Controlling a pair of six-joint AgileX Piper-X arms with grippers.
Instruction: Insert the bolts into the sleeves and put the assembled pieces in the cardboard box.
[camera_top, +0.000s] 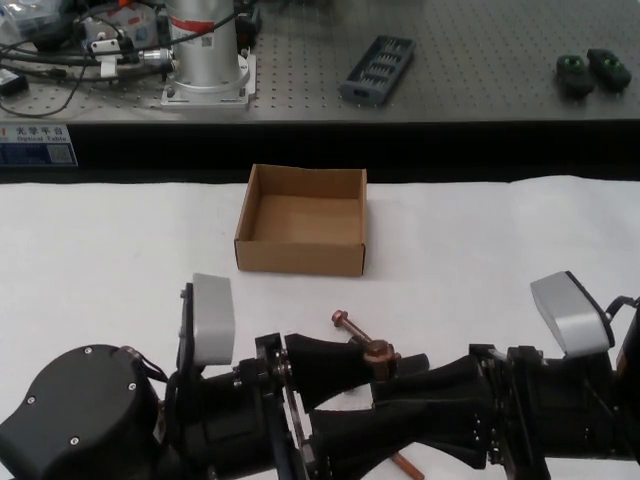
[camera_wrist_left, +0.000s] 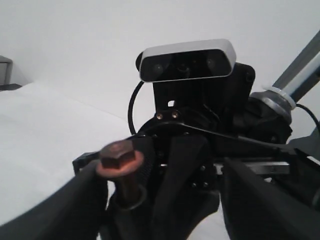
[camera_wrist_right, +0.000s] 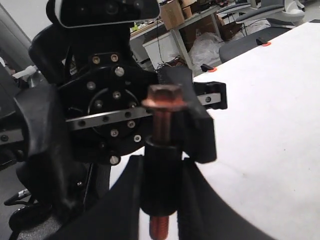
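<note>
The right gripper (camera_wrist_right: 162, 167) is clenched on a black sleeve (camera_wrist_right: 160, 192), at the near edge of the tabletop (camera_top: 120, 240). A copper bolt (camera_wrist_right: 162, 97) passes through this sleeve: its head stands above and its tip comes out below. I judge the insertion of this piece as almost done or done.

The left gripper (camera_wrist_left: 162, 195) faces the right one with its fingers (camera_wrist_left: 75, 205) released and wide apart, and the bolt head is close to one of them. Probably it is placed so because it feeds the bolt while the other arm keeps the sleeve steady.

A second bolt (camera_top: 345, 324) seems to lie on the tabletop just beyond the grippers, on the side of the box. The box (camera_top: 300, 258) is in the middle, toward the far edge, open and with nothing inside. The next move, I think, is to carry the piece there.
</note>
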